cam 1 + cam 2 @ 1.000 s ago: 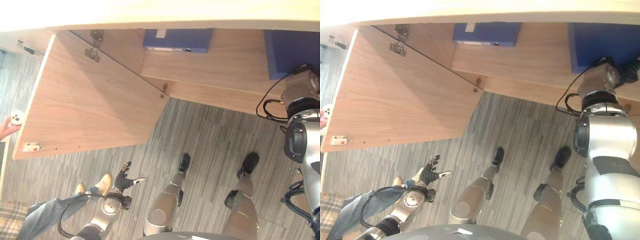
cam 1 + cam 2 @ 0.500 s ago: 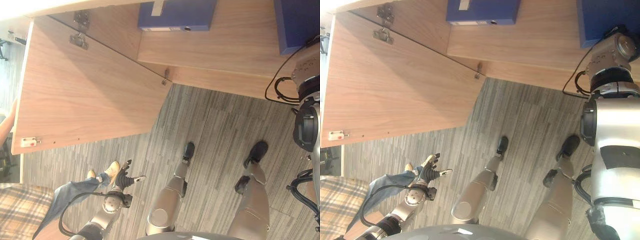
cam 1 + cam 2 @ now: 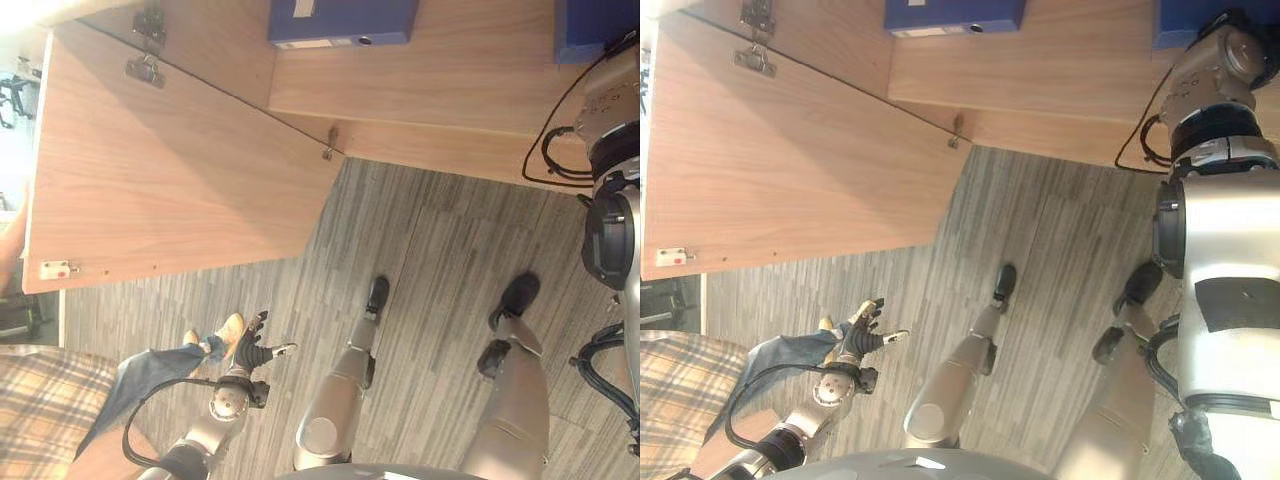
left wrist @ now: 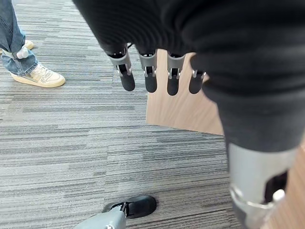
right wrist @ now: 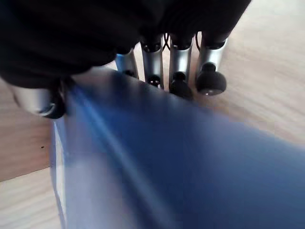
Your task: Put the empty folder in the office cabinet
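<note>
right wrist view, blue folder [image 5: 190,157], right robot hand [image 5: 176,71] gripping

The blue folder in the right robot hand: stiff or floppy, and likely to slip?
The blue folder probably handles stiff: its face looks flat and unbent under the right robot hand. Its smooth cover could slide, with the fingers across one face and the thumb at its edge. It seems light enough for one hand.

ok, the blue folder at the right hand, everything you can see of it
The blue folder is a plain, smooth-looking blue binder with a paler strip along one edge, inside the wooden cabinet at its right end. The right hand has fingers across one face and the thumb on the other side, pinching it. In the eye views just its lower corner shows.
</note>
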Robot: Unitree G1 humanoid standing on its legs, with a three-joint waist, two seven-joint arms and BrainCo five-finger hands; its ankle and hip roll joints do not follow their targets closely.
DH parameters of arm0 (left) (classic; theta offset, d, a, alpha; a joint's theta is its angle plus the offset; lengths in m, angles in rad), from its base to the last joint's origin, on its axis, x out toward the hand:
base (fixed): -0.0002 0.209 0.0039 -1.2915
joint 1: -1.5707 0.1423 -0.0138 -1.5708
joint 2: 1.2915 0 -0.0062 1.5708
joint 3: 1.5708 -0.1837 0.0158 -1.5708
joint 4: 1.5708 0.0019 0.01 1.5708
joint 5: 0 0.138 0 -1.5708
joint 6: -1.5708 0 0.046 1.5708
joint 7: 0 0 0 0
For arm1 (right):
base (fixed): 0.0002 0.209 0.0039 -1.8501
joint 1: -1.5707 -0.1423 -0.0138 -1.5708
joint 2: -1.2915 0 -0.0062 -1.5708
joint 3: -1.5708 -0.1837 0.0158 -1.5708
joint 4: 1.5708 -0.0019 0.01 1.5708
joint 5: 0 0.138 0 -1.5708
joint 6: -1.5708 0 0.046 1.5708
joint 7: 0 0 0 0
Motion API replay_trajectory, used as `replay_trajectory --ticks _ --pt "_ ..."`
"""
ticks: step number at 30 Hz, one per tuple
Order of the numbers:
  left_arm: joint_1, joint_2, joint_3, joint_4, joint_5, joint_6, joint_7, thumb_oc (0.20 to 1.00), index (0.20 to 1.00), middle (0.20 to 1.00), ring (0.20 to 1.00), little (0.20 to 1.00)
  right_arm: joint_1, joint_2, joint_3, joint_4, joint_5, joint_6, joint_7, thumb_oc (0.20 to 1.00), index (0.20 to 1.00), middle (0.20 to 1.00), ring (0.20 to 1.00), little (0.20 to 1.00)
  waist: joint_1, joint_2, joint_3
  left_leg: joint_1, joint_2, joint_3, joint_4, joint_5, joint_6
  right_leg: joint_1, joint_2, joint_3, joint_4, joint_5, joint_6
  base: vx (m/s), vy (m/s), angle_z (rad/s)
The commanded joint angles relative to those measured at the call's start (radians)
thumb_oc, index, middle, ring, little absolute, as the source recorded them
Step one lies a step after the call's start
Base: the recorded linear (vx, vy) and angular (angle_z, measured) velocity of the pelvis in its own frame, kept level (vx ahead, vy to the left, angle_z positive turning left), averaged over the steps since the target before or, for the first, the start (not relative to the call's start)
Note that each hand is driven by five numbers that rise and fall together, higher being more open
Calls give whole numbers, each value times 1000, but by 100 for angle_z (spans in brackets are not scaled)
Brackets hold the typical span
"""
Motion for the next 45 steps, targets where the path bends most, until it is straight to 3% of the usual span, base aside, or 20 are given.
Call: replay_trajectory --ticks 1,4,5,6,7,16,26,32,37,43,45 --pt "-78 30 -48 15 -36 -4 20 1000 1000 1000 1000 1000 -3 -71 103 -51 -40 -42 46 200 200 200 200 200 35 18 21 125 45 41 -11 -50 -16 62 9 55 -2 -86 133 6 0 -4" --pt "-79 31 -40 10 -42 -5 17 1000 1000 1000 1000 1000 -11 -54 118 -57 -28 -32 71 200 200 200 200 200 32 16 15 134 46 43 -11 -68 -14 69 12 66 6 -120 140 67 19 7" --pt "-74 35 -32 6 -44 -4 14 1000 1000 1000 1000 1000 -9 -41 140 -63 -35 -18 98 470 470 470 470 470 26 13 25 132 44 46 -11 -55 -13 63 12 57 5 -90 127 -76 6 6" --pt "-74 35 -32 6 -44 -4 14 1000 1000 1000 1000 1000 -9 -41 140 -63 -35 -18 98 470 470 470 470 470 26 13 25 132 44 46 -11 -55 -13 63 12 57 5 -90 127 4 24 4" --pt "-72 39 -24 7 -46 -4 13 1000 1000 1000 1000 1000 -8 -29 145 -66 -28 -11 118 1000 1000 1000 1000 1000 23 10 20 143 45 47 -11 -73 -10 74 15 67 6 -118 136 79 18 -2" --pt "-54 61 9 15 -55 -6 6 1000 1000 1000 1000 1000 57 -5 219 -75 -160 47 181 1000 1000 1000 1000 1000 0 -17 49 163 37 66 -11 -55 -5 99 19 63 -32 -64 120 -25 21 -2" --pt "-63 72 12 47 -21 4 13 1000 1000 1000 1000 1000 130 61 199 -6 -156 102 227 1000 1000 1000 1000 1000 -29 -40 61 205 27 89 -11 -69 2 146 28 83 -79 -36 123 -7 38 -3" --pt "-67 83 2 65 7 10 22 1000 1000 1000 1000 1000 190 117 129 30 -101 89 206 1000 1000 1000 1000 1000 -41 -51 63 237 18 100 -9 -89 7 194 33 93 -130 -12 129 -14 42 -12" --pt "-62 96 13 74 12 11 29 1000 1000 1000 1000 1000 259 176 117 1 -139 78 187 1000 1000 1000 1000 1000 -57 -63 68 258 11 114 -3 -109 11 236 33 103 -172 11 134 -30 48 -8" --pt "-62 102 30 92 21 11 44 1000 1000 1000 1000 1000 337 238 115 -30 -178 69 173 1000 1000 1000 1000 1000 -84 -91 76 265 -1 123 13 -132 22 273 31 111 -227 49 136 -36 30 -6" --pt "-61 106 45 98 25 10 47 1000 1000 1000 1000 1000 399 273 134 -72 -224 71 181 1000 1000 1000 1000 1000 -103 -116 85 269 -4 130 33 -151 25 293 33 119 -249 63 137 -46 28 -7"
